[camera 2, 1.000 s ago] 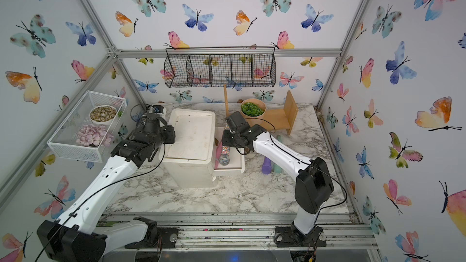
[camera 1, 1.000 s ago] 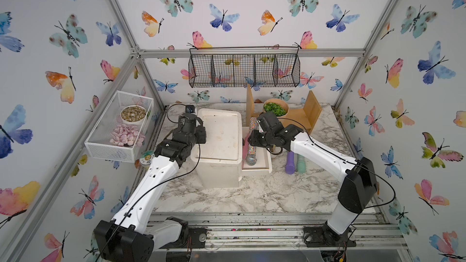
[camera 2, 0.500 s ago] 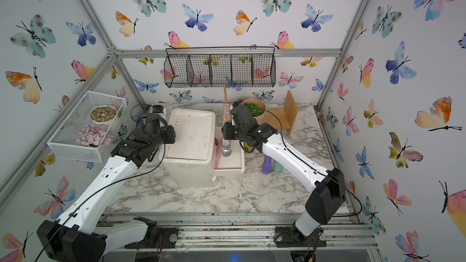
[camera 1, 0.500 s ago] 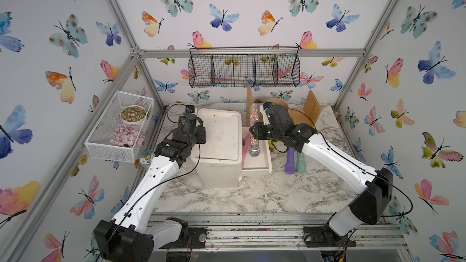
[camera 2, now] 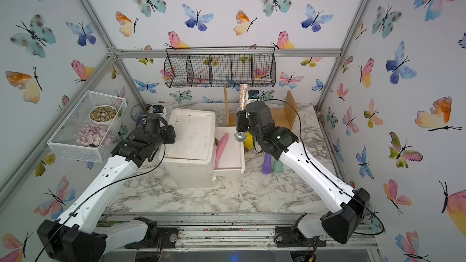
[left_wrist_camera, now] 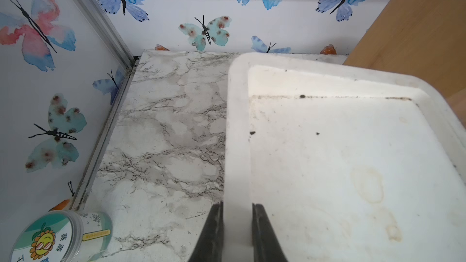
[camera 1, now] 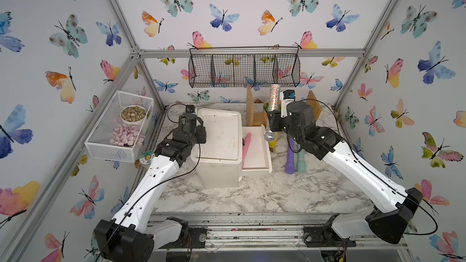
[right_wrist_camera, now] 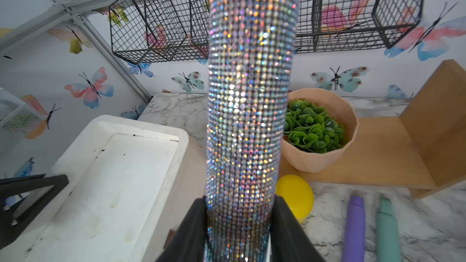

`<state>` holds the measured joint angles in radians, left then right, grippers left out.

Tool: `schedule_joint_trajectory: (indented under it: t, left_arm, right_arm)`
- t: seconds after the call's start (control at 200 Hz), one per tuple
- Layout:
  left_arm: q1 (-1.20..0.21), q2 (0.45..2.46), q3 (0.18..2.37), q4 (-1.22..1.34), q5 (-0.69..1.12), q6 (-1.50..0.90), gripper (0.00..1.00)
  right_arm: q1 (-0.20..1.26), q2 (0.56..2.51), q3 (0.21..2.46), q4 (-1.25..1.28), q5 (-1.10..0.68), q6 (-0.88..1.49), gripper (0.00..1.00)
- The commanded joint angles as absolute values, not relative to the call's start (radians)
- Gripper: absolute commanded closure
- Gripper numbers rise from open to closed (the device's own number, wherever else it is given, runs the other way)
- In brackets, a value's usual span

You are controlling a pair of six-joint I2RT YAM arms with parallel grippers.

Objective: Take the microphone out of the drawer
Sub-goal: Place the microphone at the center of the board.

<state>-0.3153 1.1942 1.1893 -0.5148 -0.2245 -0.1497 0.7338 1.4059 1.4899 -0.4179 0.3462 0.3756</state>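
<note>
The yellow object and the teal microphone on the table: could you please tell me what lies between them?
The purple microphone lies between them; the right wrist view and both top views show it.

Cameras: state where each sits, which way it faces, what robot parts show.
Top views: high in front, looking down toward the back wall; left arm, right arm, right end effector gripping the glittery sequined microphone.
Left wrist: on the left arm, facing across the top of the white plastic drawer unit; left end effector pinches its rim.
Right wrist: on the right arm, facing up the microphone handle; its fingers show.
Shared: both wrist views show the drawer unit.
</note>
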Motion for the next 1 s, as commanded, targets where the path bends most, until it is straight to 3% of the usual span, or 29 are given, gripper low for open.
schedule_joint_trajectory:
  t: [0.0,0.355,0.686,0.991]
  left_arm:
    - [-0.311,1.205,1.178,-0.549,-0.265,-0.149,1.00]
    - [-0.311,1.219,1.180,-0.549,-0.264,-0.147,1.00]
    - [-0.311,1.228,1.182,-0.546,-0.264,-0.142,1.00]
    - [-0.311,1.233,1.183,-0.547,-0.264,-0.133,1.00]
  right_arm:
    - [0.724,1.374,1.466,-0.445,0.500,0.299,0.86]
    - [0.578,1.336,1.322,-0.474,0.514,0.271,0.86]
    - [0.280,1.306,1.070,-0.409,0.260,0.353,0.87]
    - [0.119,1.390,1.000,-0.388,0.112,0.295,0.83]
